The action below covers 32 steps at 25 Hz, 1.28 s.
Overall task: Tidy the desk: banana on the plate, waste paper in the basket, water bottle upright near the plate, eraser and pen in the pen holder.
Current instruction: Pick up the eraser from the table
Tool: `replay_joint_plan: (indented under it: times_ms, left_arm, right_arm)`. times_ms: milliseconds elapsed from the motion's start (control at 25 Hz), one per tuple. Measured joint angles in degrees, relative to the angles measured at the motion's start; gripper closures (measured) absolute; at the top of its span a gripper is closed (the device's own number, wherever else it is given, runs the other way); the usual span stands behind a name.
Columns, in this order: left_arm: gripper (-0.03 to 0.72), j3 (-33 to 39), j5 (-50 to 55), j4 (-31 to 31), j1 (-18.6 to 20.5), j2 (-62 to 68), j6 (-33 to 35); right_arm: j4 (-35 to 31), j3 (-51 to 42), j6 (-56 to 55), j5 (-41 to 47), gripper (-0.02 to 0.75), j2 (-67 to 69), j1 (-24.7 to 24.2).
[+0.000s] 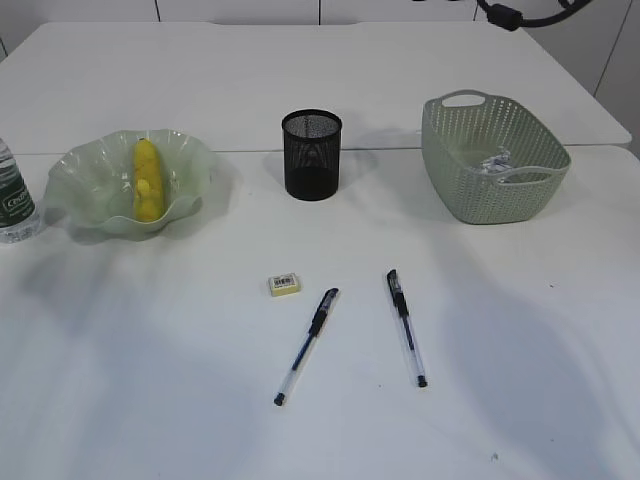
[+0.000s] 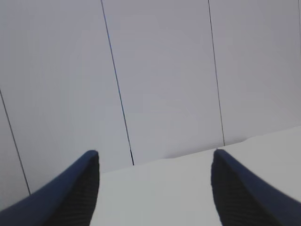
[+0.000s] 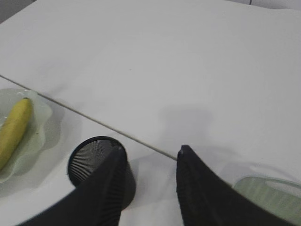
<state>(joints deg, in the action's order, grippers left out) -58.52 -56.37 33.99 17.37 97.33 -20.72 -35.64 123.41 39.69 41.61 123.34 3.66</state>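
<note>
White desk (image 1: 320, 430), panelled wall behind. Banana (image 1: 147, 178) on plate (image 1: 85, 165) and bottle (image 1: 12, 200) upright at left edge, paper (image 1: 495, 160) in basket (image 1: 455, 170). Left gripper (image 2: 155, 188) wide apart, right gripper (image 3: 149, 162) partly apart, both empty. Probably next: pinching eraser (image 1: 284, 285) squarely near front centre, then pens (image 1: 307, 346) into holder (image 1: 312, 155).

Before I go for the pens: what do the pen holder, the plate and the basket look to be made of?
Pen holder: black wire mesh, probably metal, matte; light shows through the weave.
Plate: translucent pale green, glossy, ruffled rim; glass or clear plastic, can't tell which.
Basket: sage green moulded plastic, matte, with regular perforations and cut-out handles.
</note>
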Motion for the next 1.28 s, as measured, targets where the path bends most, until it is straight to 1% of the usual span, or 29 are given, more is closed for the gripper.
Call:
replay_joint_plan:
  times_ms: [160, 240, 360, 480, 680, 840, 1000, 1160, 1280]
  left_arm:
    - [0.168, 0.39, 0.36, 0.31, 0.00, -1.98, -0.12]
    - [0.168, 0.39, 0.36, 0.43, 0.00, -3.13, -0.74]
    - [0.168, 0.39, 0.36, 0.68, -0.05, -5.28, -4.05]
    - [0.168, 0.39, 1.22, 2.32, -0.14, -7.63, -7.46]
    - [0.169, 0.39, 8.66, 6.03, -0.14, -14.33, -11.81]
    - [0.169, 0.39, 12.93, 7.86, -0.14, -19.54, -13.07]
    - [0.176, 0.39, 16.24, 8.19, -0.14, -22.63, -14.74]
    - [0.187, 0.39, 18.82, 9.87, -0.14, -24.65, -18.42]
    - [0.190, 0.39, 19.38, 13.19, -0.14, -26.08, -22.61]
  right_arm:
    - [-4.43, 0.08, -0.23, 6.59, 0.458, -1.53, 0.00]
    - [-5.46, 0.08, -1.28, 9.69, 0.458, -1.90, 0.00]
    - [-5.80, 0.08, -4.16, 14.17, 0.458, -1.90, 0.00]
    - [-6.78, 0.08, -7.20, 18.97, 0.458, -1.90, 0.00]
    - [-9.45, 0.08, -9.74, 27.72, 0.458, -1.90, 0.00]
    - [-9.83, 0.08, -10.66, 28.85, 0.458, -1.90, 0.00]
    - [-11.00, 0.08, -12.49, 28.96, 0.458, -1.90, 0.00]
    - [-15.15, 0.08, -12.83, 28.96, 0.458, -1.90, 0.00]
    - [-16.64, 0.08, -12.83, 28.96, 0.458, -1.91, 0.00]
